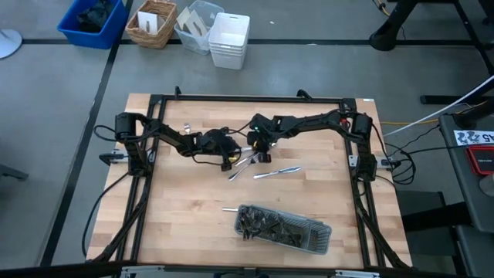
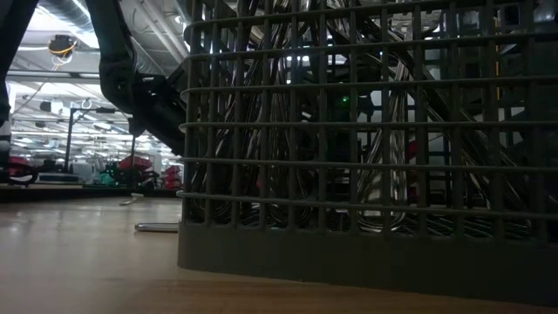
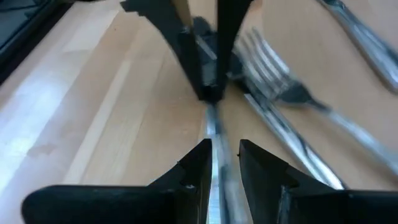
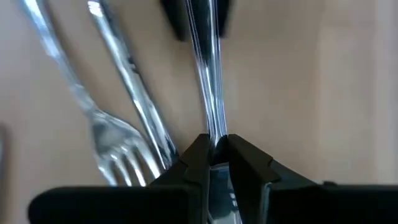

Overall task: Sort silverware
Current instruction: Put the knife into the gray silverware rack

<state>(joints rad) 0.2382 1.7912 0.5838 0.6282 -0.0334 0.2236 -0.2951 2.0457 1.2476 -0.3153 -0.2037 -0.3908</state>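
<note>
While gripped by right tool only, utensil (image 4: 211,93) between right tool (image 4: 217,149) and left tool (image 3: 225,162)

I have both arms reaching inward to frame centre, left gripper (image 1: 231,157) and right gripper (image 1: 257,152) facing each other, the right pinching one slim utensil (image 4: 211,99), the left open around it.

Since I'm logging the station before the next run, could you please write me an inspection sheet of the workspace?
Surface: wooden table, bare planks around the work.
Job's things: grey mesh tray full of silverware; loose pieces lie mid-table; another lies beside the tray.
Clutter: nothing seen.
Grippers: right claw shut on one slim utensil, left claw part open around it at mid-table.
Cables: leads trail off the table's right edge.
Surroundings: bins and baskets on the floor beyond.
</note>
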